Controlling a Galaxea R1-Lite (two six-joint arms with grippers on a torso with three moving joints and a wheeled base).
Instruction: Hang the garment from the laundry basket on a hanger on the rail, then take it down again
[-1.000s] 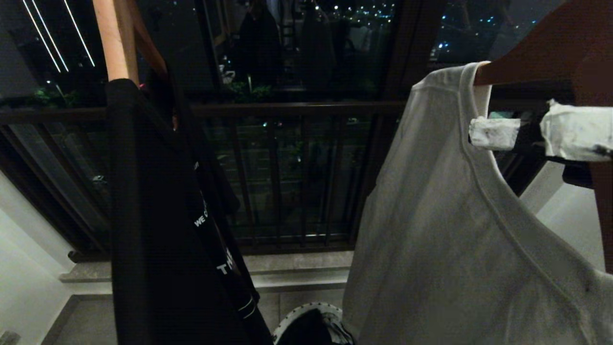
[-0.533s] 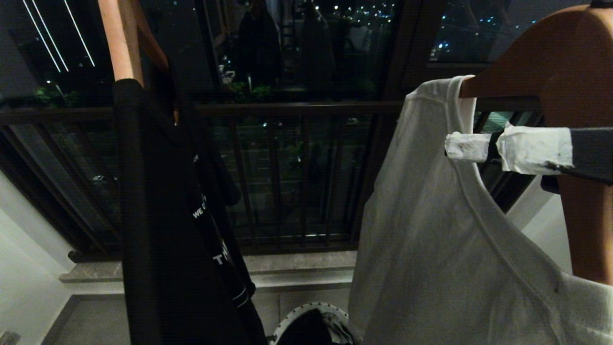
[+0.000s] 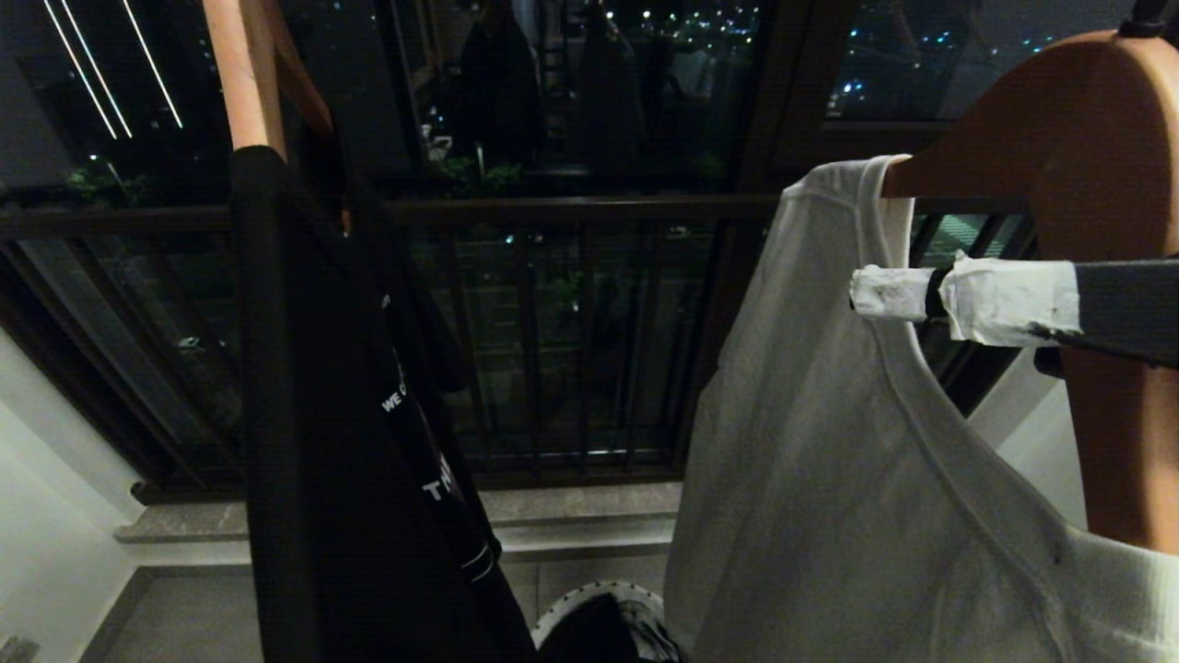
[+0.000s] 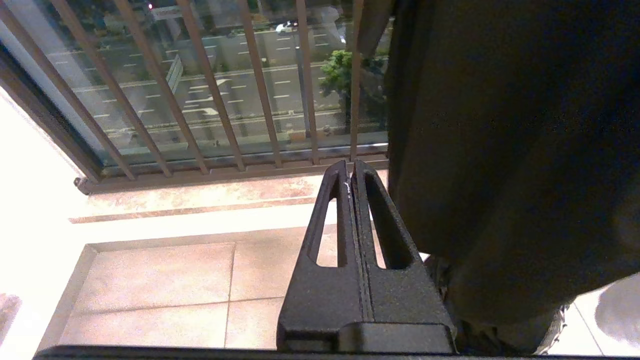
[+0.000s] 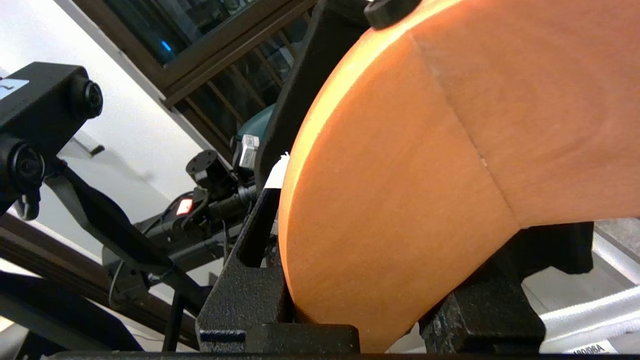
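Observation:
My right gripper (image 3: 907, 296), its fingertips wrapped in white tape, comes in from the right and is shut on a wooden hanger (image 3: 1059, 138). The right wrist view shows the broad hanger (image 5: 425, 175) wedged between both black fingers (image 5: 260, 220). A white garment (image 3: 829, 460) hangs from that hanger, its neckline just behind the fingertips. The laundry basket (image 3: 576, 603) peeks in low at the middle, with dark fabric inside. The rail is out of view. My left gripper (image 4: 350, 167) is shut and empty, parked low over the floor tiles.
A black garment (image 3: 313, 414) with white lettering hangs on a second wooden hanger (image 3: 244, 74) at the left, close to my left gripper. A dark balcony railing (image 3: 553, 212) and window stand behind. A stone sill (image 3: 571, 516) runs along the floor.
My right gripper has carried the hanger and the white garment to the left and slightly down. The black garment has swung a little to the right. The left arm has stayed still.

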